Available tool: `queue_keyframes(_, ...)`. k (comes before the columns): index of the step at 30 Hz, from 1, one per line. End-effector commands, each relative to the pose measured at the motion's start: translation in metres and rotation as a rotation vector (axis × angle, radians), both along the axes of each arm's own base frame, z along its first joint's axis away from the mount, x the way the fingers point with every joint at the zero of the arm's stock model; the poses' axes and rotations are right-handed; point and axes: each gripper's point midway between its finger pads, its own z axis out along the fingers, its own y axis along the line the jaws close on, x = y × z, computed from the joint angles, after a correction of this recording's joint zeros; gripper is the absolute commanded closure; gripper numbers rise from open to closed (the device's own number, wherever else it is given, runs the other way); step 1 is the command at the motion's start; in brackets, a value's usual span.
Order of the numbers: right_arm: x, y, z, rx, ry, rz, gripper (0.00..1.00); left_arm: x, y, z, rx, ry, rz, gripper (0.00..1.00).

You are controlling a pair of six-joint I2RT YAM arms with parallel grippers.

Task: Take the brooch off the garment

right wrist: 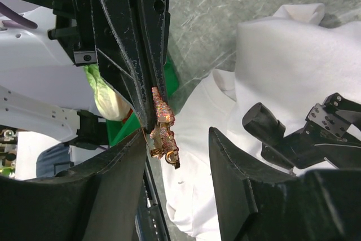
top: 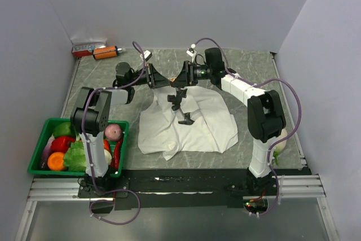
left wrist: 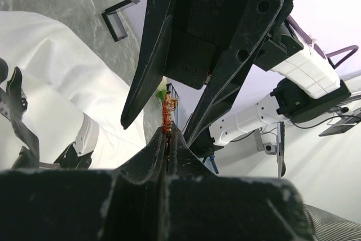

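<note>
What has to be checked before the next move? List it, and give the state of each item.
1. Left pincer shut on the brooch: ok.
2. Right pincer open, one finger on each side of the brooch: ok.
3. Brooch free of the T-shirt, no cloth hanging on it: ok.
4. Right pincer clear of the brooch: cannot tell; one finger looks very close to it.
5. T-shirt lying on the table, held by neither pincer: ok.
</note>
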Motion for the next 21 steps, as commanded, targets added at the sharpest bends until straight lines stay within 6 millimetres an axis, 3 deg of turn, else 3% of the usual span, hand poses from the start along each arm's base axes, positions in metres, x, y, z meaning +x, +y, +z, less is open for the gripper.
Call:
queue_keyframes(1,0.009,-0.003,0.007,-0.011,-0.040,-0.019,0.45,-0.003,-0.005,0.019,-0.025,-0.103,-0.036,0.99)
queue_keyframes(21,0.021,-0.029,-0.026,-0.131,0.038,-0.140,0.46,-0.018,-0.003,0.029,-0.045,-0.199,-0.076,0.99)
